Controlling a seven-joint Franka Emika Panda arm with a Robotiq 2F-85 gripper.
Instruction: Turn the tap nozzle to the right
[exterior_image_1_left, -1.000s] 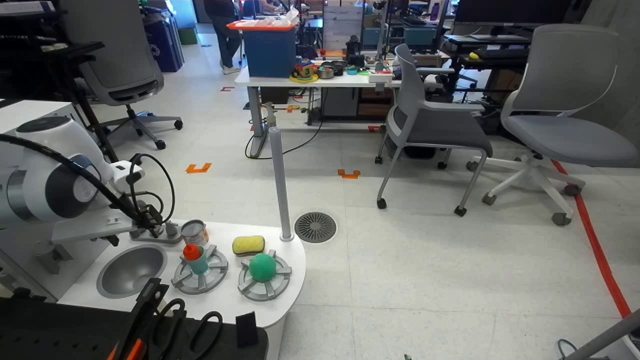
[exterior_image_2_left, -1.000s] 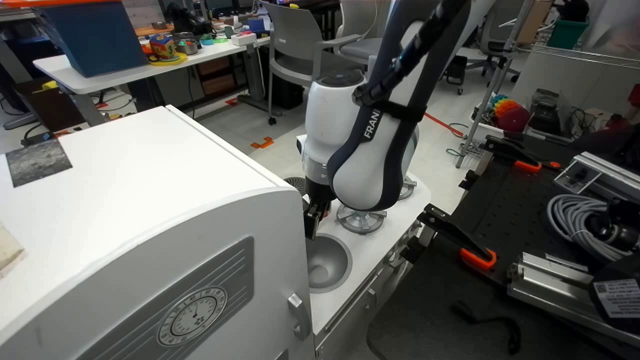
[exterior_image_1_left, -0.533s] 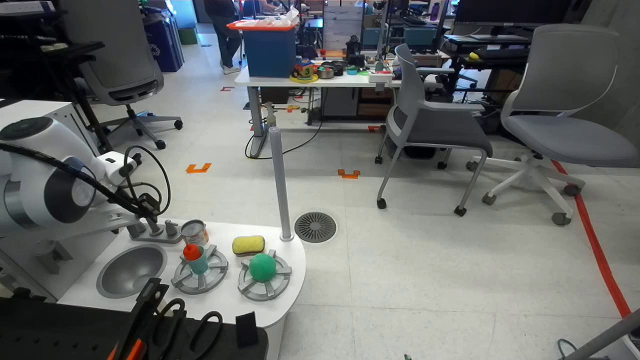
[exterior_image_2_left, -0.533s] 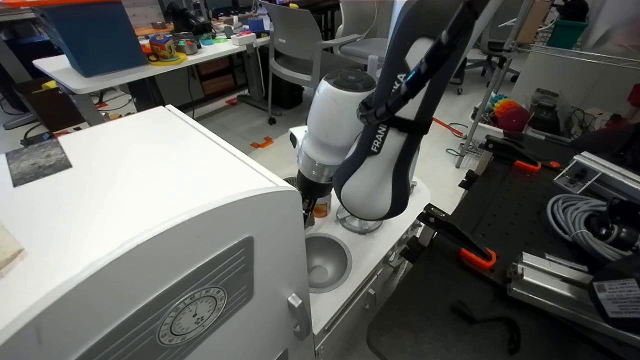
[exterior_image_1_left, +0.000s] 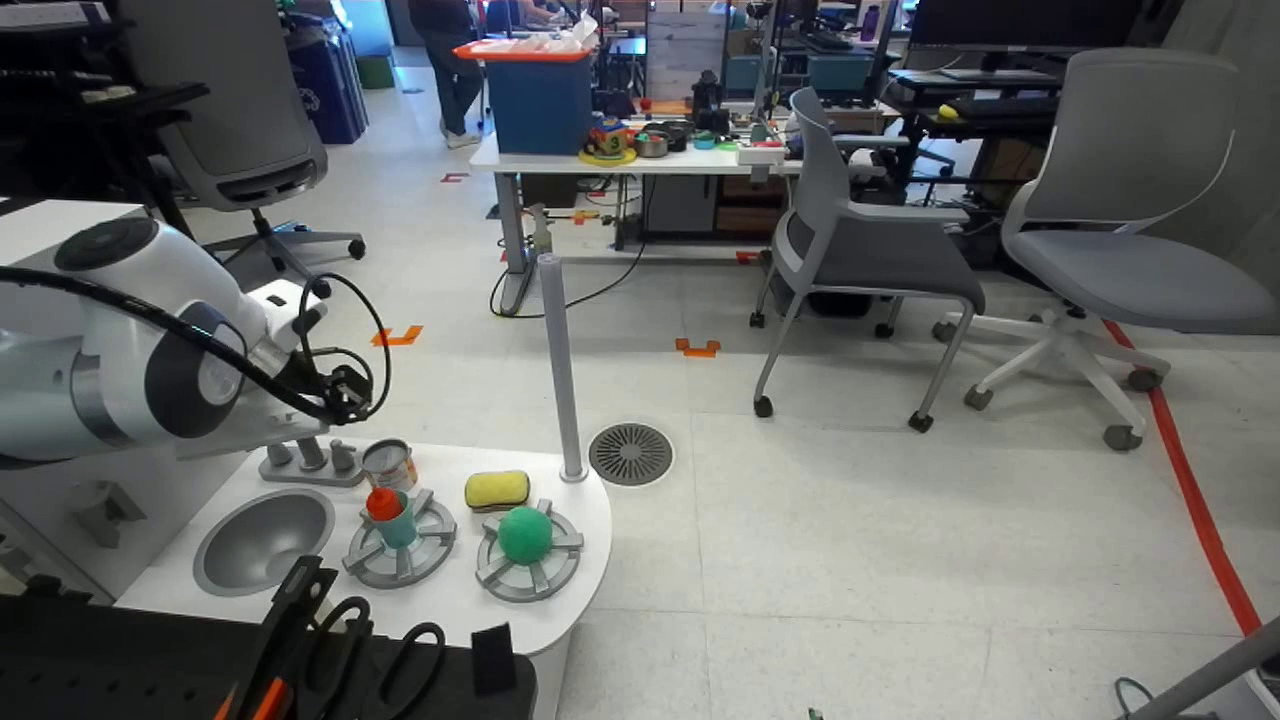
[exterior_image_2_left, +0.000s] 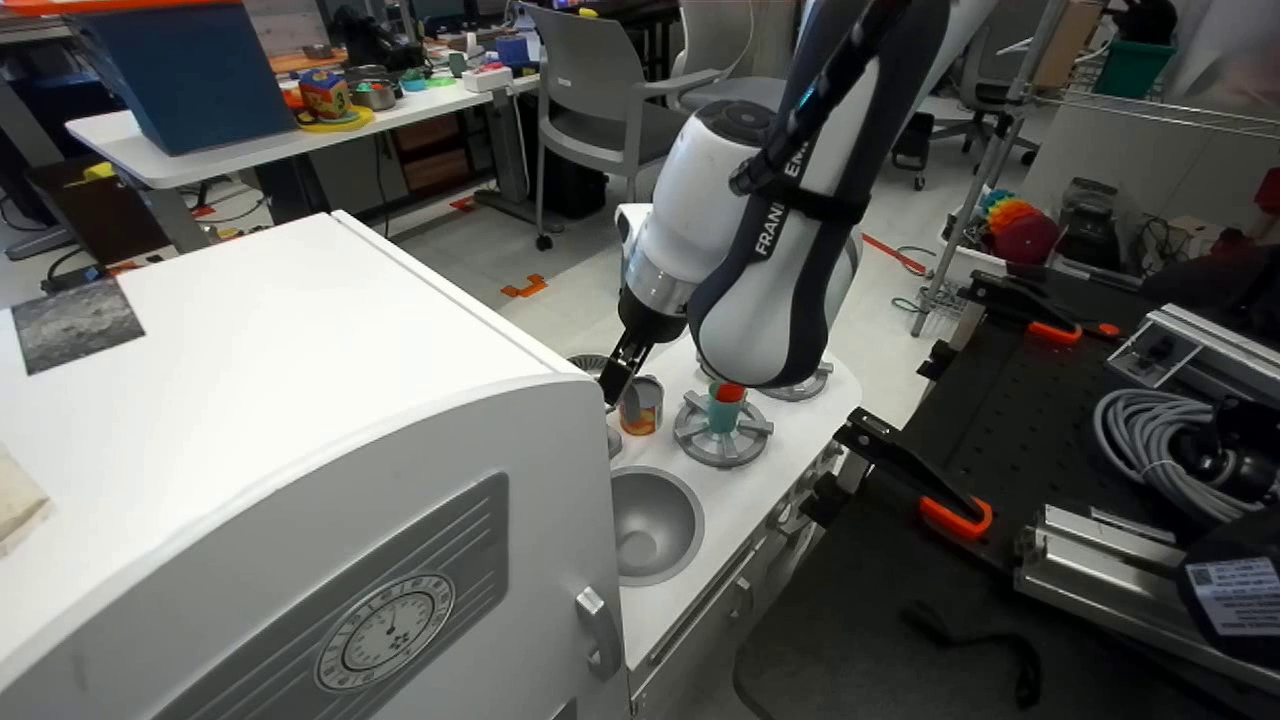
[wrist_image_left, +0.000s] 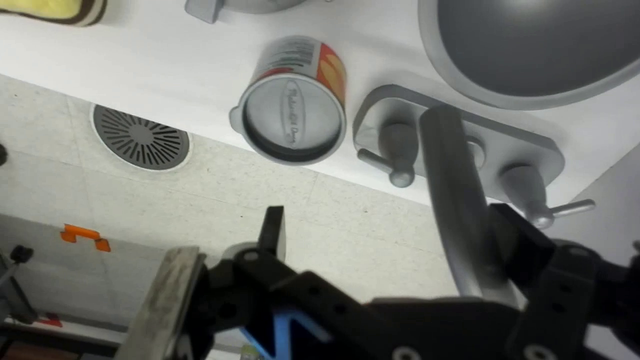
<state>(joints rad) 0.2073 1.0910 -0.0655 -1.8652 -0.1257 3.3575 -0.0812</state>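
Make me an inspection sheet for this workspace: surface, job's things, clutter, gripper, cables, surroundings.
Surface: white play-kitchen countertop with a round grey sink basin.
Job's things: silver-grey tubular tap nozzle on a flat grey base, between two grey handles.
Clutter: cylindrical can with grey top and orange-and-white label beside the base; teal cup holding a red-orange piece, on a grey burner ring; green ball on another ring; yellow rectangular block with dark trim.
Gripper: black two-finger gripper, jaws open; one finger close beside the nozzle, contact unclear.
Cables: thick black cable sleeve along the white arm; coiled grey cable.
Surroundings: grey chairs on casters; round grey floor drain; standing person, partly cut off.
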